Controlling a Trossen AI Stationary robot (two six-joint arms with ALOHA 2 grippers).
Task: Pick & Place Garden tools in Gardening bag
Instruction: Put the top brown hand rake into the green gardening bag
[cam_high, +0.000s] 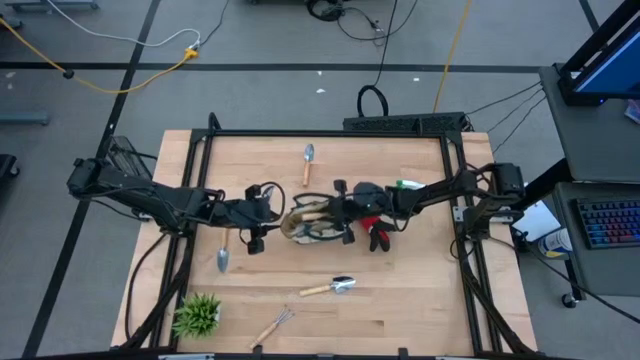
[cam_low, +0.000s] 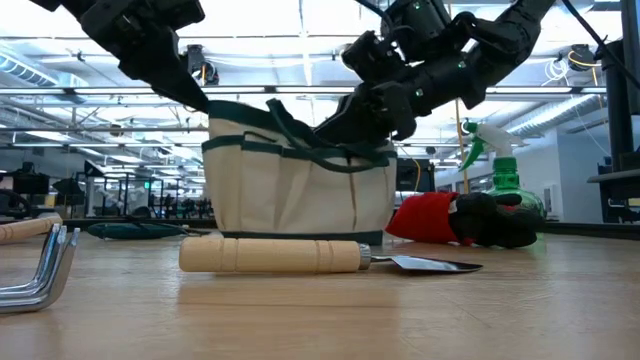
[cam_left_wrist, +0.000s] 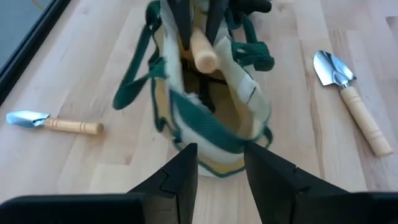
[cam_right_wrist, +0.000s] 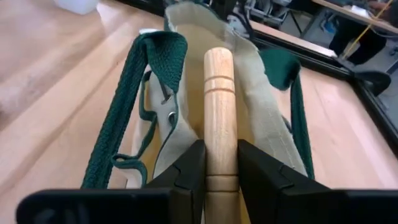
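At mid-table stands the gardening bag (cam_high: 312, 222), mouth open. Over it the right gripper (cam_right_wrist: 221, 163) clamps a wooden tool handle (cam_right_wrist: 219, 106) (its metal end is hidden), pointing into the opening. The left gripper (cam_left_wrist: 221, 163) sits at the bag's opposite rim, fingers part open and empty, just short of the edge. Red-and-black gloves (cam_low: 455, 219) lie just beside the bag.
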